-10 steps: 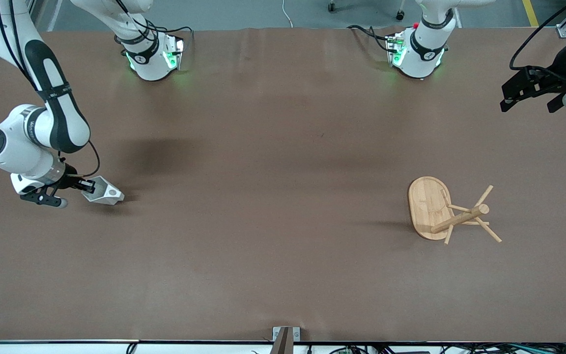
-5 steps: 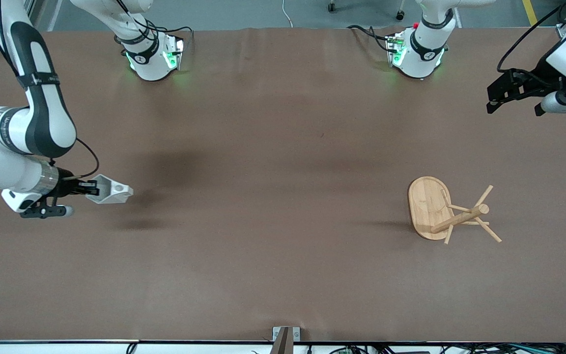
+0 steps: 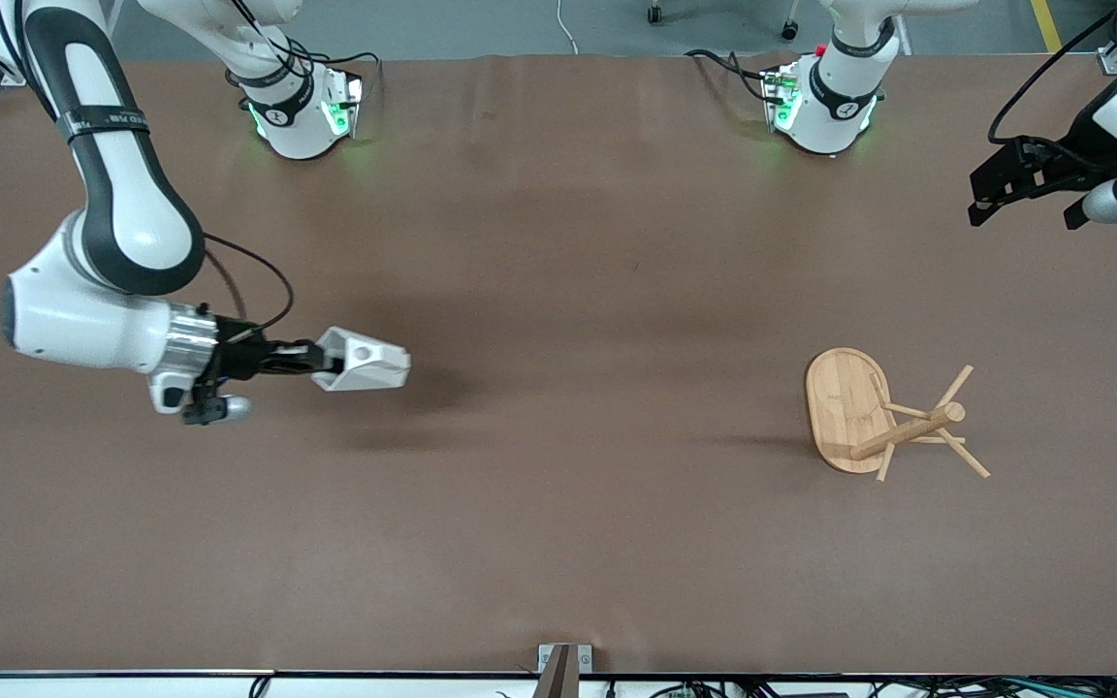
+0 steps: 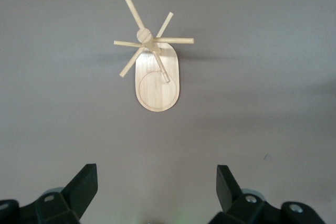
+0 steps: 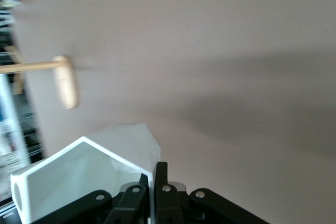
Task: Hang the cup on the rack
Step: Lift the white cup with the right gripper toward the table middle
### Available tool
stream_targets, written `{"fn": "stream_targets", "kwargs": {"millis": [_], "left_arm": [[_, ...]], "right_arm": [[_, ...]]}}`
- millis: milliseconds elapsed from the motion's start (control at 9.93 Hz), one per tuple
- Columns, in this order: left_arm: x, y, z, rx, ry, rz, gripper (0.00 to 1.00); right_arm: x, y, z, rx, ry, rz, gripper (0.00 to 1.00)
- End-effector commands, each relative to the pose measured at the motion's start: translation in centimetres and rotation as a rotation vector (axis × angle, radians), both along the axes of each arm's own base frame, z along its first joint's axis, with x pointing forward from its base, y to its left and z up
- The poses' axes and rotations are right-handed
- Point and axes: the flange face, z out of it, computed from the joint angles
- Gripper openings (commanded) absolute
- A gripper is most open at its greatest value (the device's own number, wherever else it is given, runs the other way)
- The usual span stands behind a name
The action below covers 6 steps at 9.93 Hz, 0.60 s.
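The white faceted cup (image 3: 369,361) hangs in the air on its side, above the table toward the right arm's end. My right gripper (image 3: 324,366) is shut on the cup's wall. In the right wrist view the cup (image 5: 84,174) fills the corner, with its rim pinched by the right gripper (image 5: 155,178). The bamboo rack (image 3: 874,419) stands upright on its oval base toward the left arm's end of the table. My left gripper (image 3: 1022,206) hovers high near that end, open and holding nothing. Its wrist view looks down on the rack (image 4: 156,69), well ahead of the left gripper (image 4: 156,183).
Brown table covering (image 3: 558,504) spreads wide between cup and rack. Both arm bases (image 3: 297,111) stand along the edge farthest from the front camera. A small bracket (image 3: 563,664) sits at the nearest edge.
My right arm has carried the cup from near the table's end toward the middle, in the rack's direction. The left gripper has shifted slightly and stays open.
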Motion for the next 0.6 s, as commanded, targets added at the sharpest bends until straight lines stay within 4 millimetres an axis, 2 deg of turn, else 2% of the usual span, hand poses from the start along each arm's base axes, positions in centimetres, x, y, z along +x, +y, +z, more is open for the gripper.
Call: {"fn": "stream_targets", "kwargs": {"millis": [0, 201, 302, 403, 503], "left_arm": [[0.1, 1.2, -0.7, 0.022, 0.020, 0.008, 1.00], [0.5, 1.0, -1.4, 0.014, 0.032, -0.210, 1.00], [0.5, 0.2, -1.8, 0.009, 0.041, -0.352, 1.00], [0.6, -1.2, -2.3, 0.007, 0.051, -0.475, 1.00], [0.7, -3.6, -3.3, 0.001, 0.070, -0.618, 1.00]], "right_arm": [[-0.7, 4.6, -2.2, 0.259, 0.063, -0.059, 0.00], [-1.9, 8.8, -0.7, 0.429, 0.141, -0.028, 0.00], [-3.0, 12.1, 0.4, 0.519, 0.174, -0.034, 0.00], [-3.9, 14.5, 1.2, 0.577, 0.199, -0.038, 0.00], [-4.8, 16.1, 1.2, 0.605, 0.223, -0.040, 0.00]]}}
